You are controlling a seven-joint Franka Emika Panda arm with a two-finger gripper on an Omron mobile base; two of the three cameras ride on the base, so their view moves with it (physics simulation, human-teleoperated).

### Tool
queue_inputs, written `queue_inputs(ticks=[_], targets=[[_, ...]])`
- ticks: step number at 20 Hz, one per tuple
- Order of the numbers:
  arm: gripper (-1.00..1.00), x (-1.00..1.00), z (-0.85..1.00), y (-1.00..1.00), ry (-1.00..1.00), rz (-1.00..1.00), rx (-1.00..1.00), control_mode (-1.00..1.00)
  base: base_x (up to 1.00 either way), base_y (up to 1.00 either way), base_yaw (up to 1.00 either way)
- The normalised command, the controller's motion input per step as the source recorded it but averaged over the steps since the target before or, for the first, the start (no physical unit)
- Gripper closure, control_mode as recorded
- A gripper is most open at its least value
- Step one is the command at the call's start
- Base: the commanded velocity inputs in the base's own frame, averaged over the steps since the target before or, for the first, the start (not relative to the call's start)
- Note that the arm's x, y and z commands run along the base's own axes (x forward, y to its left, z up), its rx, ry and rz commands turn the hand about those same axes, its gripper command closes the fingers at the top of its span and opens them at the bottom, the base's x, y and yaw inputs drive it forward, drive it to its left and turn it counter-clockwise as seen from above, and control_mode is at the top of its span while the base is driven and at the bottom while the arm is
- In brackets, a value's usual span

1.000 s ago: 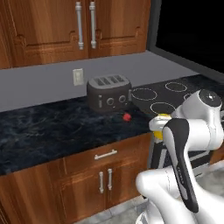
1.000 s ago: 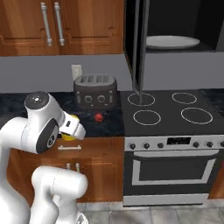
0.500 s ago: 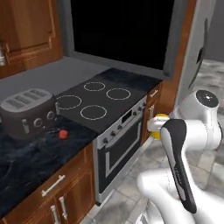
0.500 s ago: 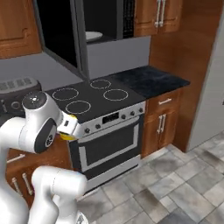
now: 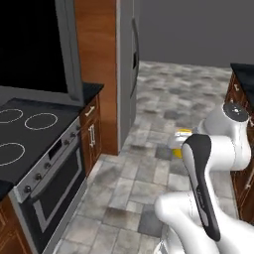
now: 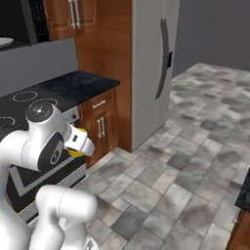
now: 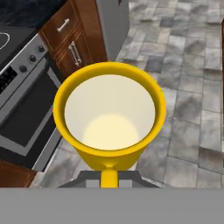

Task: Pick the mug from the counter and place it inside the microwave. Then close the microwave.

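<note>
Pincer [image 7: 109, 177] is clamped on the yellow mug [image 7: 109, 116], gripping it by the handle side low at the rim, with the mug upright and its cream inside facing the hand camera. From the left base view the mug [image 5: 179, 143] shows as a sliver of yellow tucked against the white arm, carried over the tiled floor [image 5: 149, 168] rather than over any counter. Taking the mug as landmark: just beyond it and to one side stands the oven [image 7: 26, 109] with its row of knobs, then the brown cabinet doors [image 7: 74, 48] beside the oven, and farther off the tall grey fridge [image 6: 154, 68]. The microwave [image 5: 32, 44] sits above the stovetop [image 5: 25, 139], well away from the mug.

The step in hand is the carry. To do it well, I judge the grip should stay firm and the mug level while the base turns back toward the microwave, lining the opening up squarely before the arm reaches in, with enough height to clear the stovetop.
</note>
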Motion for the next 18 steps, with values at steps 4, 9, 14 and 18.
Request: queue_inputs(ticks=[4, 9, 14, 18], targets=[[1.0, 0.0, 0.0, 0.0, 0.0, 0.0, 0.0, 1.0, 0.7, -0.81, -0.2], [1.0, 0.0, 0.0, 0.0, 0.0, 0.0, 0.0, 1.0, 0.99, -0.41, 0.31], [1.0, 0.0, 0.0, 0.0, 0.0, 0.0, 0.0, 1.0, 0.82, -0.31, 0.66], [1.0, 0.0, 0.0, 0.0, 0.0, 0.0, 0.0, 1.0, 0.41, 0.0, 0.99]])
